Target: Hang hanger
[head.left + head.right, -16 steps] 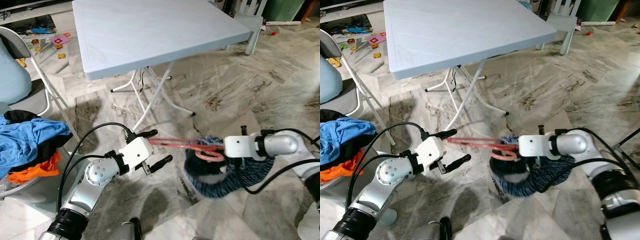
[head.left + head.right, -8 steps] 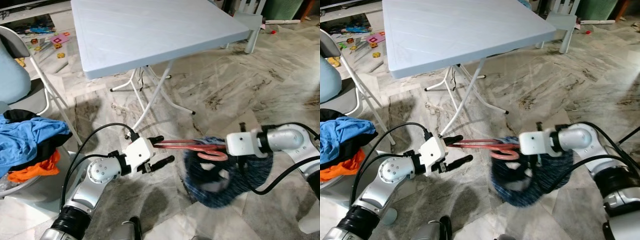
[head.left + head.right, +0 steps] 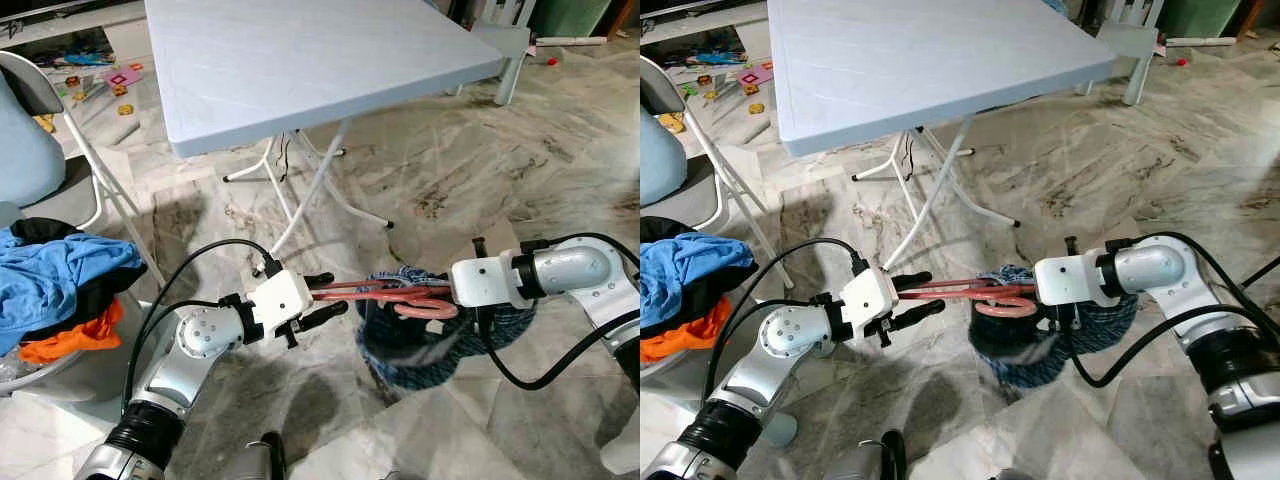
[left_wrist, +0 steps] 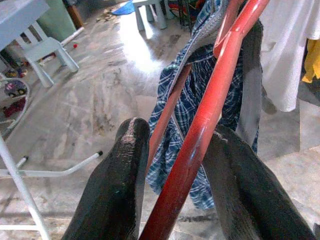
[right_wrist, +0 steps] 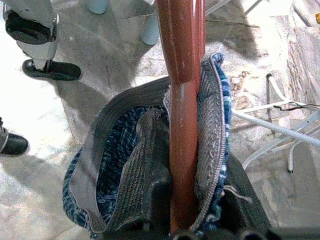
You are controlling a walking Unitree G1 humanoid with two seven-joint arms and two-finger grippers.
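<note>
Closing on the red hanger (image 3: 365, 290): your left tool (image 3: 322, 298) narrowed since a second ago, not yet pinching it. Right tool (image 3: 1040, 292) grips hanger plus blue garment (image 3: 425, 345); no rail yet.

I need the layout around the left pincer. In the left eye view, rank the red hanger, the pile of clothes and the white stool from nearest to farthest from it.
1. red hanger: between the left pincer fingers.
2. pile of clothes: on the robot's left.
3. white stool: far ahead, right, beyond the table.

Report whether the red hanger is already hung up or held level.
Held level, not hung: the red hanger spans between the left pincer and right pincer, with the blue plaid garment drooping beneath.
</note>
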